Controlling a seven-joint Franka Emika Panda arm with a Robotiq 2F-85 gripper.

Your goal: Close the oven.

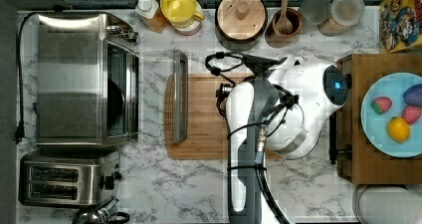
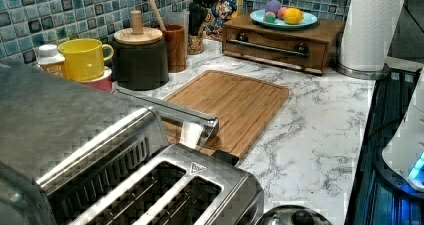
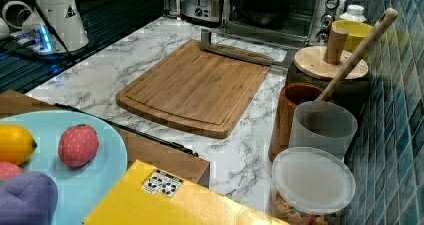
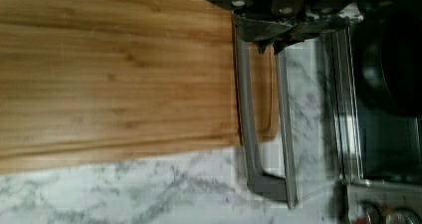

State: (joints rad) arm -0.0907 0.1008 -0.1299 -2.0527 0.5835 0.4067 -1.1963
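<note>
Oven (image 1: 74, 79) door (image 1: 158, 102) hangs open (handle (image 1: 179, 95) seemingly over cutting board (image 1: 209, 119)).

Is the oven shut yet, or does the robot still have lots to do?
Not shut yet. The big brushed-steel toaster oven has its glass door lying flat open, the metal bar handle resting over the edge of the wooden cutting board. Nothing looks done. The white robot arm hangs above the board, near the handle but not touching it. Lifting the door up is still left.

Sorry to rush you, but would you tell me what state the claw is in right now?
Claw: all but closed; it sits above the oven door handle, holding nothing that can be made out.
</note>
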